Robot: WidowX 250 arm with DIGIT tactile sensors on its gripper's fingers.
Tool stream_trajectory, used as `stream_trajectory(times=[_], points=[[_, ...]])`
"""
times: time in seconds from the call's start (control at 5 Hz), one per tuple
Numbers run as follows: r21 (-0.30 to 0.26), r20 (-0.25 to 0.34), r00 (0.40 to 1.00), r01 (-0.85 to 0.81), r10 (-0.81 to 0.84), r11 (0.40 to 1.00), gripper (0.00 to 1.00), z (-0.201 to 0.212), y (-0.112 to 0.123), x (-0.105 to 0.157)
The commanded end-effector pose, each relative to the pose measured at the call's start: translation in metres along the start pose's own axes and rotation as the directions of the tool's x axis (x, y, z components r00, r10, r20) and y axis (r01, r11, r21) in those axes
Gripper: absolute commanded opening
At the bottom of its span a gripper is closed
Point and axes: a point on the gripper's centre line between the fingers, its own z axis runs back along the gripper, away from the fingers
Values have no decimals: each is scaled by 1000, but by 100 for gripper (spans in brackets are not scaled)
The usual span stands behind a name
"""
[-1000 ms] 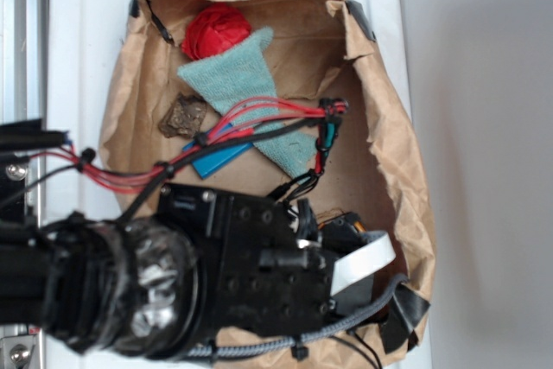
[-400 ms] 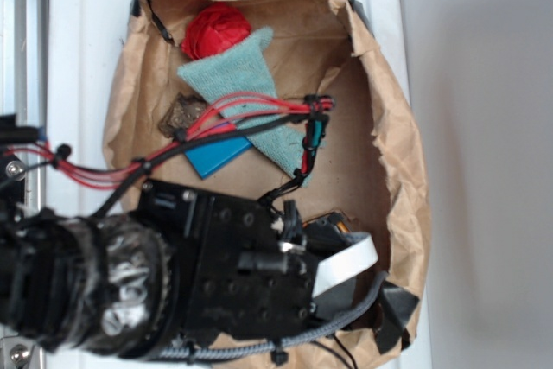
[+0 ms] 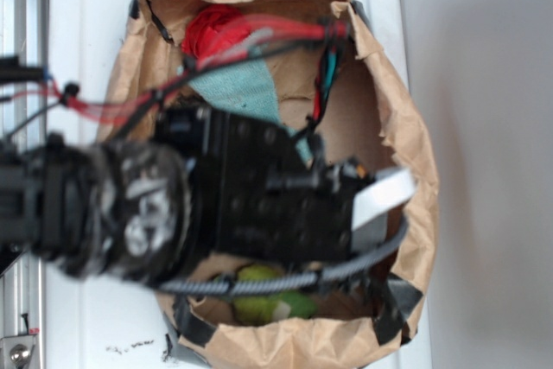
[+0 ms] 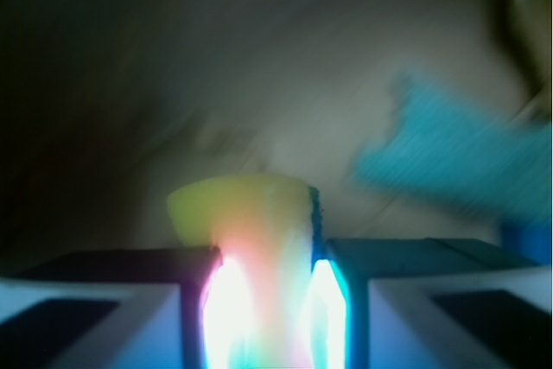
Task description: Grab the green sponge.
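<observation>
Your wrist view shows the green sponge (image 4: 246,213) wedged between the two fingers of the gripper (image 4: 268,300), its yellow foam top rising above the finger tips. The fingers (image 4: 112,300) stand close on either side of it and pinch it, though glare washes out the contact area (the lower part of the sponge is blown out to white and pink). Behind and to the right of the sponge lies the teal cloth (image 4: 458,170), blurred, apart from the gripper.

In the exterior view your arm (image 3: 173,213) reaches across the brown paper bag (image 3: 406,153) that sits on the white bench (image 3: 86,6), and it hides the gripper's tips and the sponge. The teal cloth (image 3: 242,88) shows just above the arm, with a red ball (image 3: 212,28) beyond it at the far end of the bag. A fuzzy green toy (image 3: 268,300) lies at the near end, below the arm.
</observation>
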Motion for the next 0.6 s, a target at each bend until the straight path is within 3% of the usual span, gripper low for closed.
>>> stream_trajectory(times=[0.0,0.2,0.4], points=[[50,133,980,140,-146,989,0,35,14,60],[50,137,956,255,-260,966,0,56,12,56],[53,88,922,374,-377,926,0,77,14,48]])
